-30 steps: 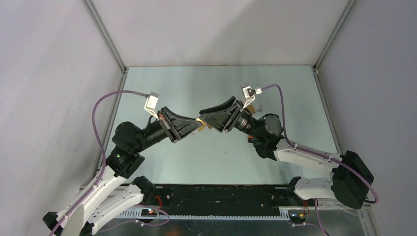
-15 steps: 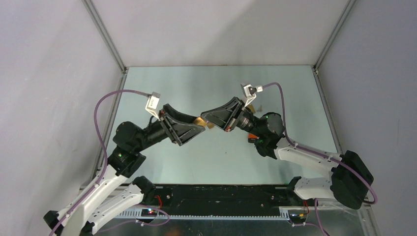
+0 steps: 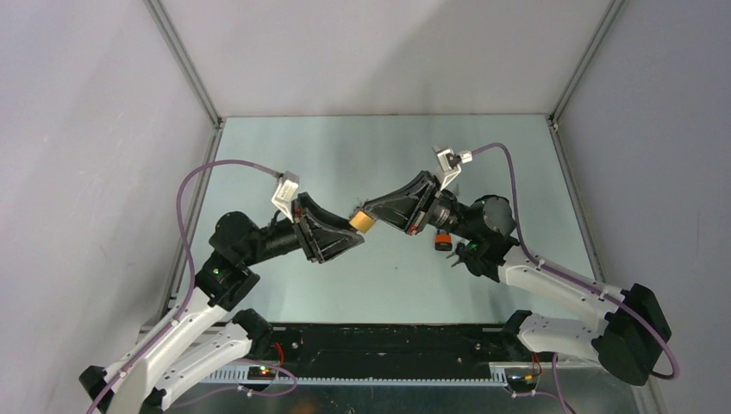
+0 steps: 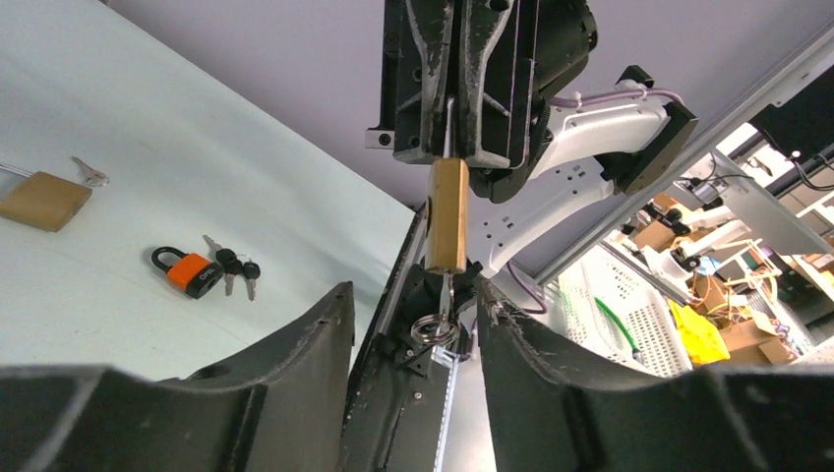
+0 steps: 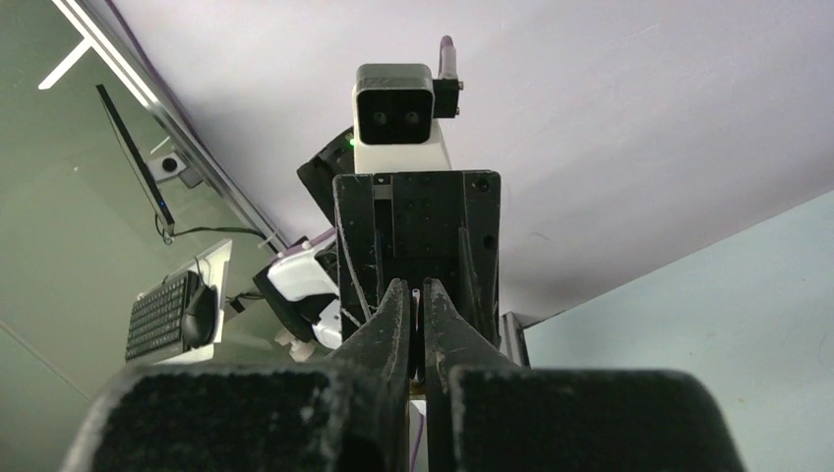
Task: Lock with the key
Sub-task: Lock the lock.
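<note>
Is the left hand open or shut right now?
Open: the left hand has its fingers wide apart, clear of the brass padlock, which hangs from the shut right hand.

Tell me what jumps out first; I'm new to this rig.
Above the table two grippers meet tip to tip: the right gripper is shut on a tan padlock with a key ring dangling under it, facing the open left gripper. An orange padlock with keys lies on the table near the right arm.

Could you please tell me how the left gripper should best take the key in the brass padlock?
Probably by the key head, end-on from the left gripper's side: it stands edge-on between the open fingers, so they close on its flat faces.
</note>
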Robot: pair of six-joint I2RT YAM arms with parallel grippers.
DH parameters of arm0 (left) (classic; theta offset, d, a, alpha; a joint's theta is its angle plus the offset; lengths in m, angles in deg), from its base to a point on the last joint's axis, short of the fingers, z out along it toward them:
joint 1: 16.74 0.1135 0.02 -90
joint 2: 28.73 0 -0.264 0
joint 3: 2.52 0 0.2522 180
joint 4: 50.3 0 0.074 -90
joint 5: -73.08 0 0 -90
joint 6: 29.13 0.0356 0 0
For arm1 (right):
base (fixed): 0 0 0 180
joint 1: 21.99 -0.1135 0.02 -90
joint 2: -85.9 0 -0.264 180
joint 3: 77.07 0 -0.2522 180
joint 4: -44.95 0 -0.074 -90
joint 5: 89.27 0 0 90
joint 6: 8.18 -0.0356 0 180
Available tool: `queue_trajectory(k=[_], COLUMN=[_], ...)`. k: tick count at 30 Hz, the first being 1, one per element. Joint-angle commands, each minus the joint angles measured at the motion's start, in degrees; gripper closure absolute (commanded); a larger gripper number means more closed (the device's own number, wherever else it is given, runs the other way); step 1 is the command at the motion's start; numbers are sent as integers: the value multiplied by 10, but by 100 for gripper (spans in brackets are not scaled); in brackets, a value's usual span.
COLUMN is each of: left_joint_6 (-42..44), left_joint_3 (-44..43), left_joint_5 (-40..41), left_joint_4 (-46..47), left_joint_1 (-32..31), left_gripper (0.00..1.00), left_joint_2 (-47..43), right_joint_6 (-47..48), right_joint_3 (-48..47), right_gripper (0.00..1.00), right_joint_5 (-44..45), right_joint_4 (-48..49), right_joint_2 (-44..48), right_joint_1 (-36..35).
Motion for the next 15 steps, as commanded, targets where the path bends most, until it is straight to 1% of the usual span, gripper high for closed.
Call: queue_trajectory(k=[1, 2, 3, 4, 5, 6, 7, 8, 10, 15], left_joint_6=[29, 31, 32, 37, 40, 48, 52, 62, 75, 81], left_joint_3=[-2, -3, -4, -4, -5, -5, -6, -6, -5, 6], left_joint_5=[-21, -19, -19, -18, -17, -18, -15, -6, 4, 14], left_joint_4=[9, 8, 7, 5, 2, -1, -11, -19, -40, -59], left_joint_1=[3, 2, 2, 3, 2, 2, 3, 2, 2, 2], left_gripper=[53, 60, 62, 70, 75, 84, 88, 97, 100, 100], left_joint_2=[3, 3, 3, 2, 1, -1, -3, -7, -13, -20], right_joint_6=[23, 23, 27, 28, 30, 30, 31, 32, 35, 25], right_joint_3=[-24, -24, -24, -24, -24, -24, -24, -24, -21, -7], right_gripper=[100, 100, 100, 100, 100, 100, 100, 100, 100, 100], right_joint_5=[-22, -24, -23, -24, -23, -24, -23, -21, -14, 12], right_joint_4=[0, -2, -5, -9, -11, -11, -12, -12, -11, 23], right_joint_2=[15, 16, 18, 20, 22, 24, 26, 32, 40, 59], right_joint_1=[4, 3, 5, 5, 6, 7, 9, 11, 16, 35])
